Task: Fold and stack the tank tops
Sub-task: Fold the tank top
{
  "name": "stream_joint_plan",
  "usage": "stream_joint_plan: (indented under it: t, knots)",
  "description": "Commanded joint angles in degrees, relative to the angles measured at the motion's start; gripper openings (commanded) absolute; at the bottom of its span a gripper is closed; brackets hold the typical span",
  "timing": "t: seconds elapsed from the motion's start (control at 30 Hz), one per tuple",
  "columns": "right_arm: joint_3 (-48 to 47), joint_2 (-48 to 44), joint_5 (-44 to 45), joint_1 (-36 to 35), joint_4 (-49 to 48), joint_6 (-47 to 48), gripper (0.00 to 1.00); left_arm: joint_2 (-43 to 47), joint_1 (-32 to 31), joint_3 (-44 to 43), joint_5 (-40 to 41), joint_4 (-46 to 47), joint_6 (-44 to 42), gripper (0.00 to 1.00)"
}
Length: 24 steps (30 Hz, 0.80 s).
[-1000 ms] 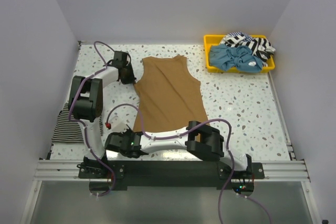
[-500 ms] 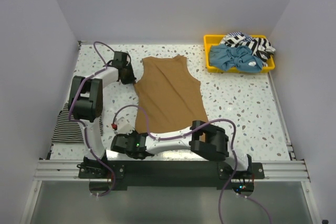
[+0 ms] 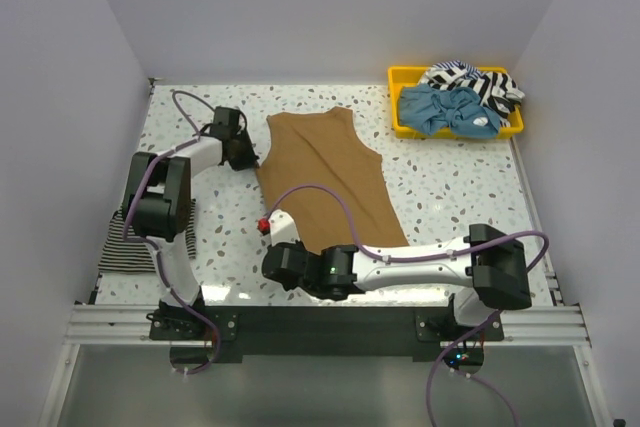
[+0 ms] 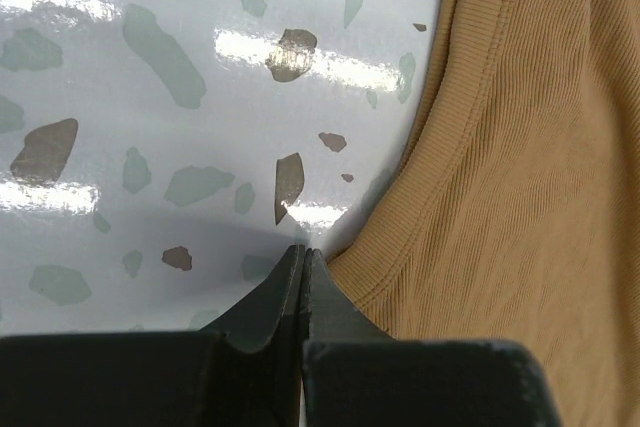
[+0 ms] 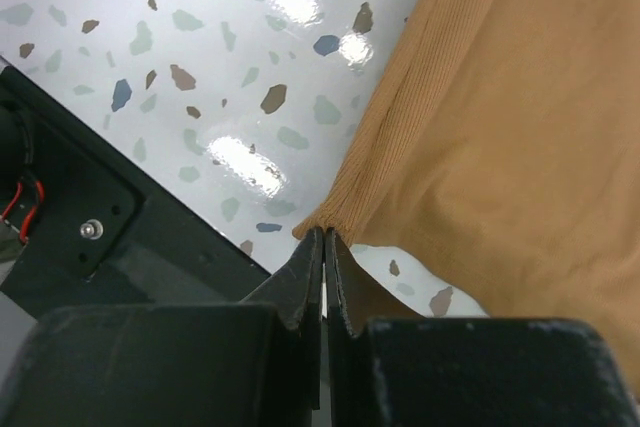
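We see a robotics lab cell: plain white walls (image 3: 330, 17) box in a terrazzo tabletop (image 3: 460, 207) fronted by an aluminium rail (image 3: 540, 322).

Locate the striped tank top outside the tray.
Top view: striped tank top lies at the table's near-left edge, partly under the left arm.

The ribbed-knit tank top (image 3: 325, 177) spread across the middle of the tabletop (image 3: 460, 197) is plain tan-brown all over. By the left edge, a folded cloth top (image 3: 125, 242) carries thin black-and-white horizontal stripes. The rectangular plastic tray (image 3: 402, 80) in the far right corner is bright yellow. A crumpled light blue cloth top (image 3: 445, 110) lies in it, beside a cloth top in bolder black-and-white stripes (image 3: 485, 82). The glossy tabletop is white terrazzo, flecked grey, brown and blue.
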<state>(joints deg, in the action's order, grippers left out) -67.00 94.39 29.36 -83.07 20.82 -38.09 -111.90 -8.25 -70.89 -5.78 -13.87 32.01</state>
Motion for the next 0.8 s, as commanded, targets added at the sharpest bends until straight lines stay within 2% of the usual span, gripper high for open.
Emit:
stream_joint_plan:
  t: [0.0,0.23,0.37,0.57,0.77]
  knots:
    - [0.9,0.5,-3.4,-0.1,-3.1,-3.0,0.00,3.0,0.4,0.8,-0.1,1.7,0.9,0.00]
    - [0.6,2.2,-5.8,-0.1,-4.6,-5.1,0.00,4.8,1.1,-1.5,3.9,-0.4,-0.3,0.00]
    - [-1.2,6.3,-8.1,-0.1,-6.4,-5.6,0.00,4.3,1.2,-2.5,3.8,-0.6,-0.8,0.00]
    - [-9.6,13.9,-11.1,-0.1,-5.9,-4.8,0.00,3.8,1.7,-3.0,7.7,-3.1,-0.9,0.00]
    - [-15.9,17.1,-13.5,-0.2,-5.3,-4.1,0.00,2.9,4.1,-4.7,12.2,-6.9,-0.2,0.00]
